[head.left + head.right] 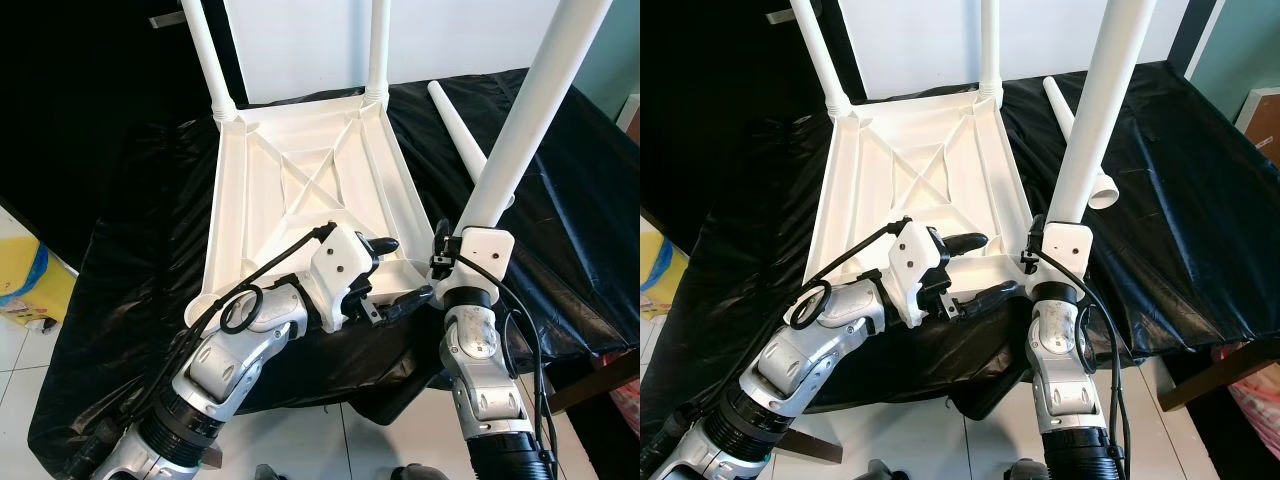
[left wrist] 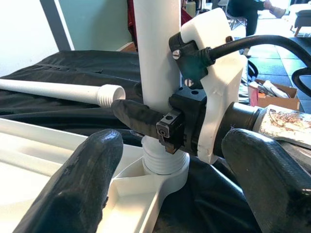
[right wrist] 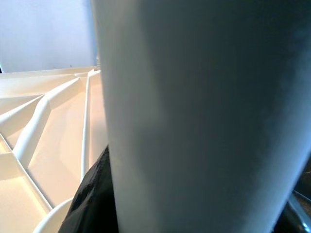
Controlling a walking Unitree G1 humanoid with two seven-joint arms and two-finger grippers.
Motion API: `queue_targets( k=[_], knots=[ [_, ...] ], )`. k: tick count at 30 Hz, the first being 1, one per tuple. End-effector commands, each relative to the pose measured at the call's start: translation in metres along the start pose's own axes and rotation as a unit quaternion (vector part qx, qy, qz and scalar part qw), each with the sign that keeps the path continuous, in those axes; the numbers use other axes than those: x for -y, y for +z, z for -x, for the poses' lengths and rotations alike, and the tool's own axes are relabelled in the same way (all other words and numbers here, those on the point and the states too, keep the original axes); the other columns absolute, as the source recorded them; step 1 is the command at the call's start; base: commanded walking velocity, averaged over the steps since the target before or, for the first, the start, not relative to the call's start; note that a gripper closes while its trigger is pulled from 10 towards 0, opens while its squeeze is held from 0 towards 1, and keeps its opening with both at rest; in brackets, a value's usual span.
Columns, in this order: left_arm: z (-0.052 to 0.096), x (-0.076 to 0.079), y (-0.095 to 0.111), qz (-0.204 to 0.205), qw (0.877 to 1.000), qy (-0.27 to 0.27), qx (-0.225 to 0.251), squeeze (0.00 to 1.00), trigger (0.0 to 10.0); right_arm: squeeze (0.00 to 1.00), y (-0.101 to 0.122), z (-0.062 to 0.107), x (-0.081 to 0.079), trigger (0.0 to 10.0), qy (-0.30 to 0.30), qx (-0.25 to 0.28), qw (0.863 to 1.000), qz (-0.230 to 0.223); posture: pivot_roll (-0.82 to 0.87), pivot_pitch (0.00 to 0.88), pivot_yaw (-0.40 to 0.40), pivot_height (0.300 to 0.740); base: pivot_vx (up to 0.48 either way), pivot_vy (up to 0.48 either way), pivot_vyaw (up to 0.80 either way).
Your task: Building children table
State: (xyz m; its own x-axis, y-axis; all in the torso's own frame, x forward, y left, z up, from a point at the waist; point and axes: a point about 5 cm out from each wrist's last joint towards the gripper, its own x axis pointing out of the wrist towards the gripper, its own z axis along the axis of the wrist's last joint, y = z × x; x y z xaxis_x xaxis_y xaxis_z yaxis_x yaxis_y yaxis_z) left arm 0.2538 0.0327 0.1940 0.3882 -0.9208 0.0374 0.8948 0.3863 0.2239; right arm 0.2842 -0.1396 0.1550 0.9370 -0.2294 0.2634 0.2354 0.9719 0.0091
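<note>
A white plastic table top lies upside down on a black cloth. Two white legs stand in its far corners. My right gripper is shut on a third leg, which stands slightly tilted at the near right corner. That leg's threaded end sits in the corner socket. My left gripper is open just left of that corner, its two black fingers on either side of the socket. A fourth leg lies loose on the cloth at the back right.
The black cloth drapes over the low support down to the tiled floor. A yellow object sits on the floor at the left. A wooden piece sticks out at the right. A cardboard box stands farther off.
</note>
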Motion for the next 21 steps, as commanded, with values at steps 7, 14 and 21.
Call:
queue_targets(
  k=[7, 14, 21],
  knots=[
    [0.002, 0.002, 0.0, -0.001, 1.0, -0.024, -0.003, 0.0, 10.0, 0.0, 0.025, -0.005, -0.002, 10.0, -0.007, 0.051, 0.999, -0.016, -0.08, 0.085, 0.057, 0.74, 0.0, 0.0, 0.0],
    [0.002, 0.002, 0.001, -0.001, 1.0, -0.026, -0.003, 0.0, 10.0, 0.0, 0.019, -0.002, -0.002, 10.0, -0.008, 0.041, 0.999, -0.017, -0.08, 0.084, 0.059, 0.74, 0.0, 0.0, 0.0],
    [0.002, 0.002, 0.0, -0.002, 1.0, -0.027, -0.003, 0.0, 10.0, 0.0, 0.007, 0.003, -0.001, 10.0, 0.011, 0.018, 1.0, -0.008, -0.08, 0.085, 0.061, 0.74, 0.0, 0.0, 0.0]
  ],
)
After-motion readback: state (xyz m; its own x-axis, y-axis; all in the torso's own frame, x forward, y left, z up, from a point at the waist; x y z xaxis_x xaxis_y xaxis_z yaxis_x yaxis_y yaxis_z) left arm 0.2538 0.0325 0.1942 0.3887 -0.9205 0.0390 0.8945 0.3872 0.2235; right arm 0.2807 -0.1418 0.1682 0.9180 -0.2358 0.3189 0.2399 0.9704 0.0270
